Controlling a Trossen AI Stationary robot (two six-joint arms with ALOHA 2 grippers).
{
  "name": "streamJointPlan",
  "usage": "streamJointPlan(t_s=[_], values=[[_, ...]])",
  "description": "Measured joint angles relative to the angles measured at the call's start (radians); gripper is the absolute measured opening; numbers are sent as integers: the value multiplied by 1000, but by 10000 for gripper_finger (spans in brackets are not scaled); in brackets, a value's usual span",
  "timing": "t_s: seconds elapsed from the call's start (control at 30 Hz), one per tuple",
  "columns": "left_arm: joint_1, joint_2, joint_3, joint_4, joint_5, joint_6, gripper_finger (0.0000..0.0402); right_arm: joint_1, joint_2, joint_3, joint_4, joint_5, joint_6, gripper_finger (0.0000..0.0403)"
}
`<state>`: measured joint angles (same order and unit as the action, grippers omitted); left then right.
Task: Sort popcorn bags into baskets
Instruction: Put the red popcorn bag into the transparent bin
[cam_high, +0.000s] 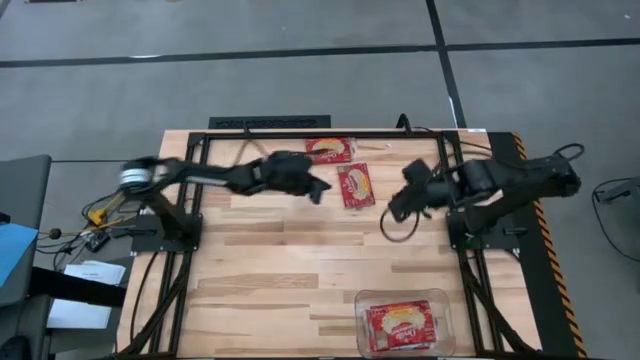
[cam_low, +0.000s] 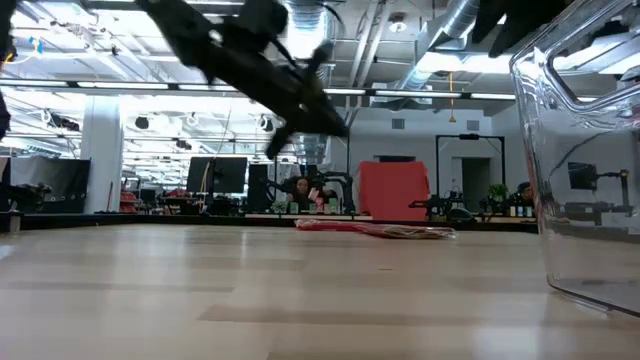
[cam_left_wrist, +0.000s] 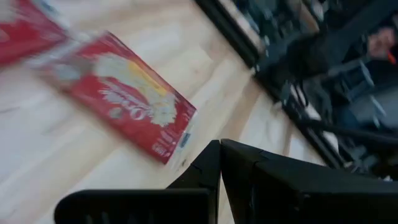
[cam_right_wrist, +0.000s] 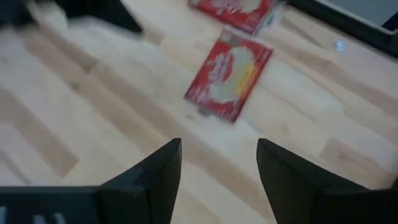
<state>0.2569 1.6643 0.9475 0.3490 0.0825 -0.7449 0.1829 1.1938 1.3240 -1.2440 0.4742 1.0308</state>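
Observation:
Two red popcorn bags with cream-yellow centres lie flat on the far part of the table, one (cam_high: 330, 150) by the far edge and one (cam_high: 356, 185) just nearer. The left wrist view shows the nearer bag (cam_left_wrist: 124, 93), and the right wrist view shows it (cam_right_wrist: 229, 74) too. My left gripper (cam_high: 320, 190) (cam_left_wrist: 221, 155) hovers shut just left of this bag and holds nothing. My right gripper (cam_high: 398, 208) (cam_right_wrist: 219, 162) hovers open to its right. The clear basket (cam_high: 440, 300) (cam_low: 590, 150) stands at the near edge with red bags (cam_high: 400, 325) inside.
A black frame rail (cam_high: 270, 124) runs along the table's far edge. The arm bases stand at the left (cam_high: 165, 225) and right (cam_high: 480, 225) sides. Bare wood (cam_high: 290, 270) lies between the far bags and the basket. People and equipment show beyond the table.

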Motion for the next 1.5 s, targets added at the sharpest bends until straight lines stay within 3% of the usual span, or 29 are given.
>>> streamJointPlan(t_s=[0.17, 0.37, 0.53, 0.63, 0.9, 1.1, 1.23, 1.5], values=[[25, 260, 196, -9, 121, 37, 0, -154, -66, -130, 102, -25, -64, 231], [24, 408, 346, -166, 75, 50, 0, -281, -88, -293, 271, -88, -114, 231], [22, 418, 377, -290, -43, 92, 0, -359, -74, -428, 477, -173, -143, 231], [23, 418, 379, -300, -51, 119, 0, -405, -50, -520, 656, -244, -142, 230], [23, 467, 377, -337, -62, 116, 0, -525, 11, -656, 883, -371, -141, 230], [16, 494, 379, -328, -16, 113, 0, -566, 94, -660, 896, -398, -182, 230], [0, 439, 375, -347, 8, 158, 0, -563, 128, -658, 924, -402, -191, 230], [10, 407, 378, -198, -85, 222, 0, -572, 136, -658, 948, -402, -201, 230]])
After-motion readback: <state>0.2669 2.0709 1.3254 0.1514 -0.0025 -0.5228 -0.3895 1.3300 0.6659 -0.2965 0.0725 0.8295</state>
